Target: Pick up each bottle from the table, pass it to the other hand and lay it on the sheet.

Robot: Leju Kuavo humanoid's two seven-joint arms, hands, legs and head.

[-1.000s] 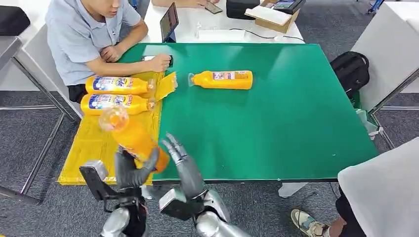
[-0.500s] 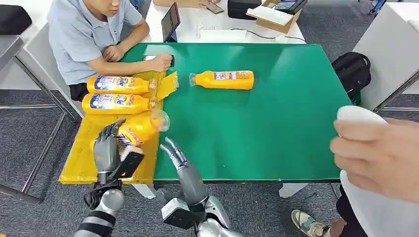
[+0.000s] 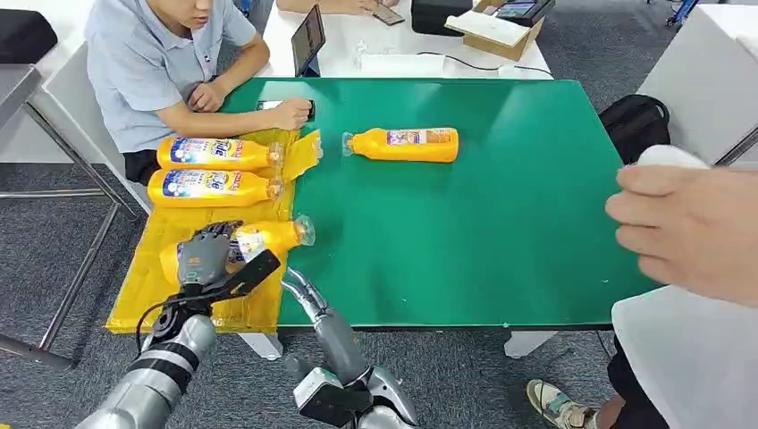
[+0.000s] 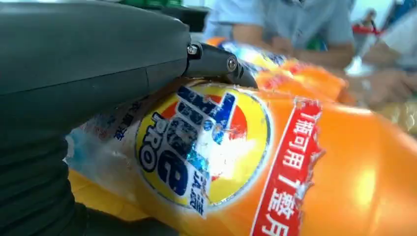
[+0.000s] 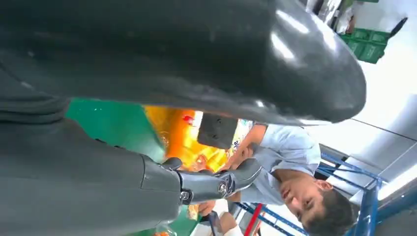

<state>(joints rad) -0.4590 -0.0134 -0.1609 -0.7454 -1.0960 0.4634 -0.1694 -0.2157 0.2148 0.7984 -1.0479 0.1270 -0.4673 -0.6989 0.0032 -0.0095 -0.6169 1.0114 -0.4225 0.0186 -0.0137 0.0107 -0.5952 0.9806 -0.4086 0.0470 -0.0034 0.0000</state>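
An orange detergent bottle [image 3: 264,239] lies on the yellow sheet [image 3: 152,286] with its clear cap toward the green table, and my left hand [image 3: 204,256] grips its body from above. Up close, the left wrist view shows its label [image 4: 206,147] pressed against my left hand [image 4: 93,73]. My right hand [image 3: 304,292] is open at the table's front edge, just right of the sheet, holding nothing. Two more orange bottles [image 3: 214,154] [image 3: 213,188] lie side by side at the sheet's far end. Another orange bottle [image 3: 404,144] lies on the green table [image 3: 501,241].
A seated person [image 3: 161,63] rests a hand on a phone [image 3: 286,112] at the table's far left corner. Another person's hand [image 3: 693,232] holding something white reaches in at the right edge. A black backpack [image 3: 636,125] sits on the floor beyond the table's right side.
My left hand swung the bottle from a raised tilt down flat onto the sheet. My right hand stayed about where it was. A person's hand came in at the right.
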